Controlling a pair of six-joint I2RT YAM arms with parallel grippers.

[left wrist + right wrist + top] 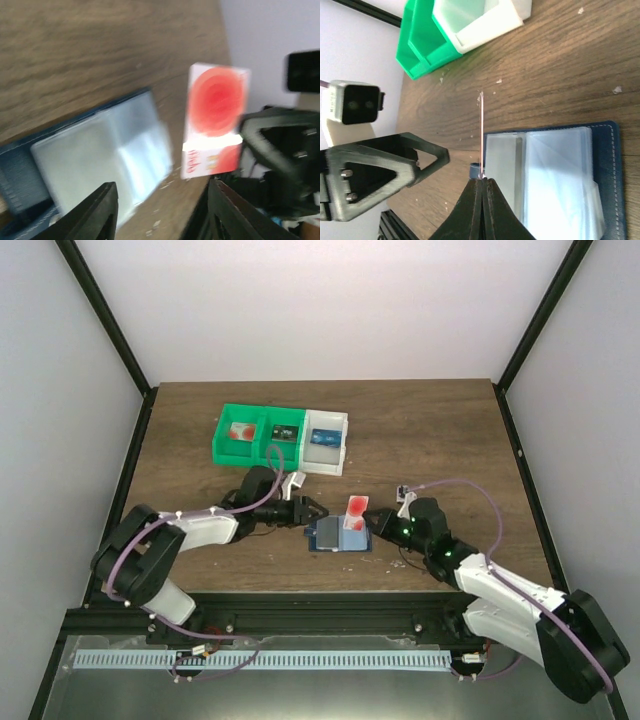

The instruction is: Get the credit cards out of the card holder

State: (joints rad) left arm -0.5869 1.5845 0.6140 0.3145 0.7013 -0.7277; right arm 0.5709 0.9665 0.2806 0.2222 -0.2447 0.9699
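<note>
your left gripper (314, 510) sits just left of the card holder (335, 537), jaws apart and gripping nothing. the holder lies open on the table (430, 430). your right gripper (482, 181) pinches one credit card (356, 509) upright at its edge.

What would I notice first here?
The card with the big red spot, pinched upright by the right pincer at the edge of the blue holder, mid-table. The left pincer is open just to its left. Behind them sit bright green and white bins.
</note>
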